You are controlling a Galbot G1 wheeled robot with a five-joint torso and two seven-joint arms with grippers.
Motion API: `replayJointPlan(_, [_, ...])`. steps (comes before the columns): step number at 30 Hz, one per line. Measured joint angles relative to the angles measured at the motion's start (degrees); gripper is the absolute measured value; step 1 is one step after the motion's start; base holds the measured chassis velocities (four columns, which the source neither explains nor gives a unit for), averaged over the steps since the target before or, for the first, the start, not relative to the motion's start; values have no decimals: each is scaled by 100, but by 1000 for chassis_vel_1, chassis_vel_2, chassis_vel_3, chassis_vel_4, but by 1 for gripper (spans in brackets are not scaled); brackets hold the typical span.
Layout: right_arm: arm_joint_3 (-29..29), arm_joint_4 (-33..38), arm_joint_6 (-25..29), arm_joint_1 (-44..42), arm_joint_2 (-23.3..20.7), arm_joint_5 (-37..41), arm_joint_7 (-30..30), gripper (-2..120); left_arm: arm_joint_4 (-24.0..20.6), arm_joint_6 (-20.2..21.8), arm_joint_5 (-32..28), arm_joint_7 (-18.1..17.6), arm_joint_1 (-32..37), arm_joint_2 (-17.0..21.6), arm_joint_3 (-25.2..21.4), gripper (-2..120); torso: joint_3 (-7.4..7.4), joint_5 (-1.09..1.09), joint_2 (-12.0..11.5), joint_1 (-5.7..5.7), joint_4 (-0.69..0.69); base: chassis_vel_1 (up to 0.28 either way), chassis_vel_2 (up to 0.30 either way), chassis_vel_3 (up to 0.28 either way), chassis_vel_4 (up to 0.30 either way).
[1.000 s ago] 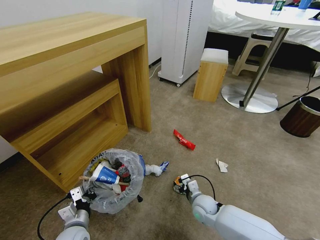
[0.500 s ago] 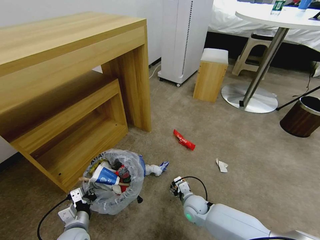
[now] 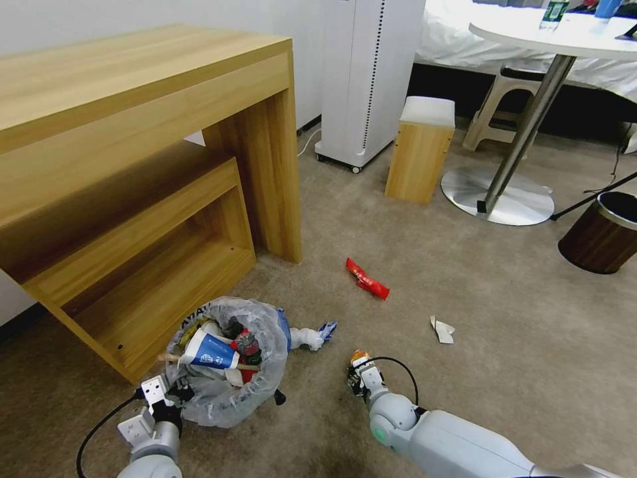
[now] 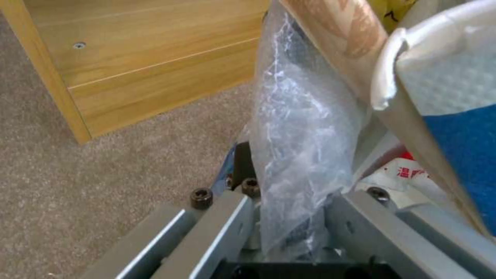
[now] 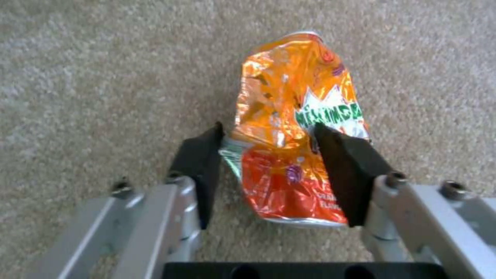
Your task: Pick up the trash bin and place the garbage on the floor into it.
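Right now the left gripper (image 3: pixel 174 393) is clamped on the bagged rim of the trash bin (image 3: pixel 225 358), which sits on the floor (image 3: pixel 464 292) beside the wooden desk (image 3: pixel 133 166). Left wrist view shows the plastic liner (image 4: pixel 300 155) pinched between the jaws and the blue-white paper cup (image 4: pixel 444 116) close up. Right gripper (image 5: pixel 269 151) is low on the carpet, pads touching both sides of a crushed orange can (image 5: pixel 294 128); head view gives just an orange speck at its tip. Red wrapper (image 3: pixel 366 279) and paper scrap (image 3: pixel 441 329) lie farther off.

My left jaws hide the trash bin's (image 3: pixel 225 372) near rim where they clamp the bag. My right jaws cover the orange can's (image 5: pixel 297 128) sides; its lower print is unreadable.
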Motion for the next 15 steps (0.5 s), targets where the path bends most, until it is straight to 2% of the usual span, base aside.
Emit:
replayJointPlan(6, [67, 117, 57, -2, -123, -28, 3, 25, 34, -3, 13, 15, -24, 5, 8, 1, -1, -2, 1, 0, 0, 0, 0, 0, 0])
replayJointPlan(8, [69, 123, 57, -3, -130, -28, 3, 24, 36, -4, 14, 15, -26, 5, 9, 1, 0, -2, 1, 0, 0, 0, 0, 0, 0])
replayJointPlan(10, [117, 201, 70, -54, -221, -38, 3, 15, 44, -3, 14, 15, -50, 11, 17, 1, 0, -2, 1, 0, -1, 0, 0, 0, 0])
replayJointPlan(15, [258, 297, 101, -194, -323, -43, 3, 10, 44, -4, 10, 11, -63, 38, 35, 1, 0, -4, 0, 0, -1, 0, 0, 0, 0])
